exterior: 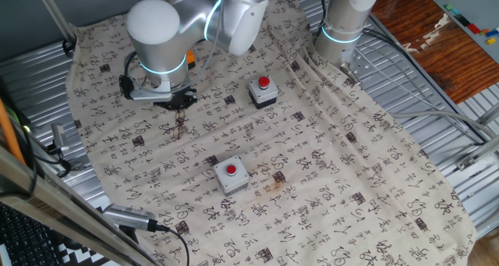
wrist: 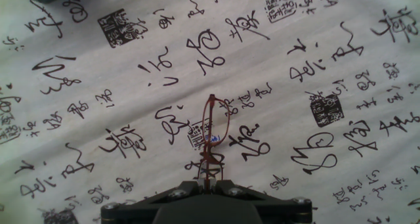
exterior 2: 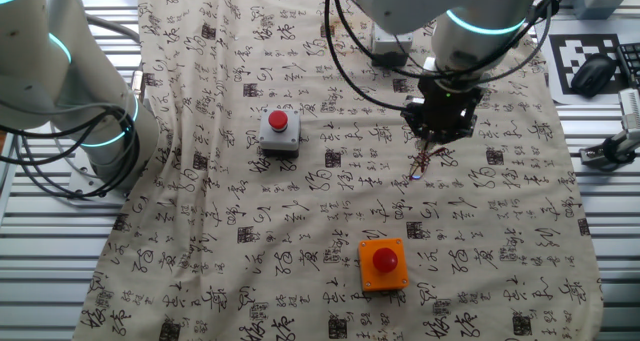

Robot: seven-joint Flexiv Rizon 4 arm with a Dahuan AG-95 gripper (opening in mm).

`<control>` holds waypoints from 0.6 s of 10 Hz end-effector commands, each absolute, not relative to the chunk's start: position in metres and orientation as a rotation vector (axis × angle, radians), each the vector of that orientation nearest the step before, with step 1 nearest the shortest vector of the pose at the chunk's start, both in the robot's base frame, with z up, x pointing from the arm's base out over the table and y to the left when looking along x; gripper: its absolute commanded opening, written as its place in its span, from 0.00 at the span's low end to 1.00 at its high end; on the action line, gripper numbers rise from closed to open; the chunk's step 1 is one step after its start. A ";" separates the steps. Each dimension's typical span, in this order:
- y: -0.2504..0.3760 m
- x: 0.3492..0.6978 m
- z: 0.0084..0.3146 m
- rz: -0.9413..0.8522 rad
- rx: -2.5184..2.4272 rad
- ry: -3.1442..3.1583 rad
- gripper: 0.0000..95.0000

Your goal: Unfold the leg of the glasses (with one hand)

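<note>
Claw (wrist: 209, 182): pinching the glasses (wrist: 211, 140) by one thin end.
Risk: wire frame could slip or bend if pulled skew.

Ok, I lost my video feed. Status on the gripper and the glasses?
Gripper shut on the thin reddish-brown wire glasses, held just over the printed cloth. Three red-button boxes stand well off, nothing in the way.

Only illegible calligraphy covers the cloth (exterior: 327, 180)
</note>
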State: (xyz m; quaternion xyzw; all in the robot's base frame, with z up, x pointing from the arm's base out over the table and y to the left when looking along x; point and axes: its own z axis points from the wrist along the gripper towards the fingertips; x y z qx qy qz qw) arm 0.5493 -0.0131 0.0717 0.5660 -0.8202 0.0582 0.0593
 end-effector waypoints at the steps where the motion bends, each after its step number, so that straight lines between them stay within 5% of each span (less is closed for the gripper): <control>1: -0.012 0.549 0.076 0.177 1.704 -2.475 0.00; 6: -0.007 0.550 0.088 0.181 1.693 -2.479 0.00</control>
